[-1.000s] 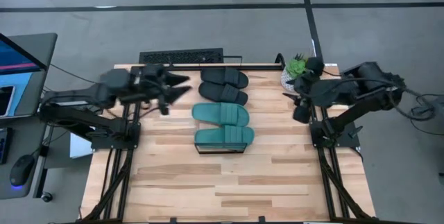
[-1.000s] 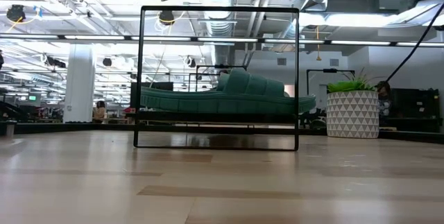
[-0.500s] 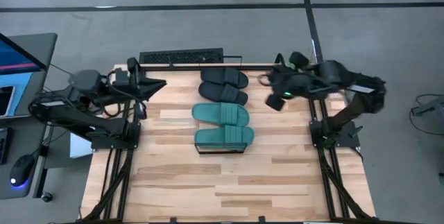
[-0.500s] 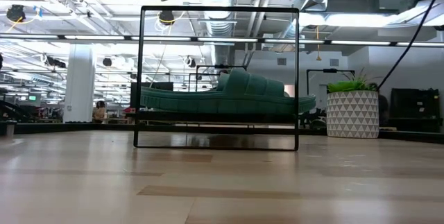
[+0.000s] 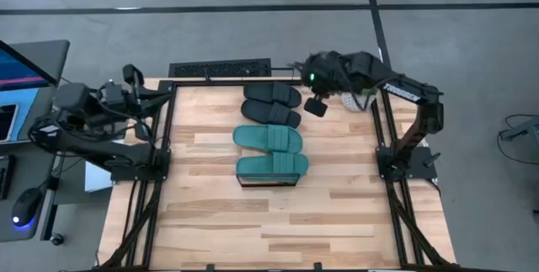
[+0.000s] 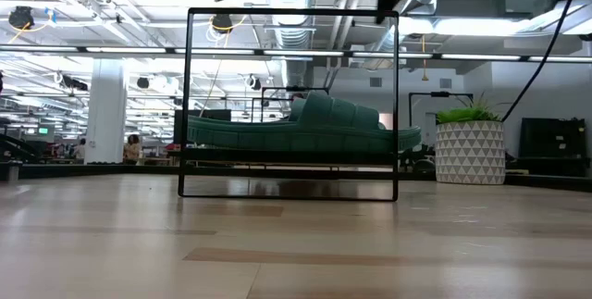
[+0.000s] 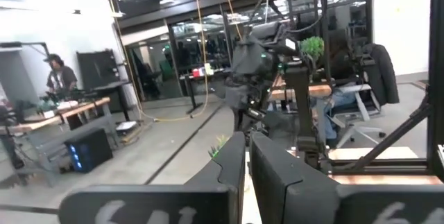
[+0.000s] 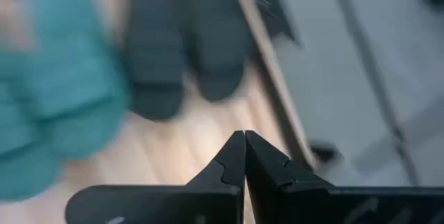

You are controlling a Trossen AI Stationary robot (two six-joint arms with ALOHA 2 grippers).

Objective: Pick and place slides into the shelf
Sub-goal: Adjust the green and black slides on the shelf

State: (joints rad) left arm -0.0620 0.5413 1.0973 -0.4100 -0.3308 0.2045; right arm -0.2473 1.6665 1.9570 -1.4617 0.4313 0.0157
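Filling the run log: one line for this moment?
left gripper: shut, empty, table's left edge | right gripper: shut, empty, above black slides | teal slides: on shelf

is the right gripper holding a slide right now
No, the right gripper has its fingers shut together on nothing, and the two black slides lie on the table beyond its tips.
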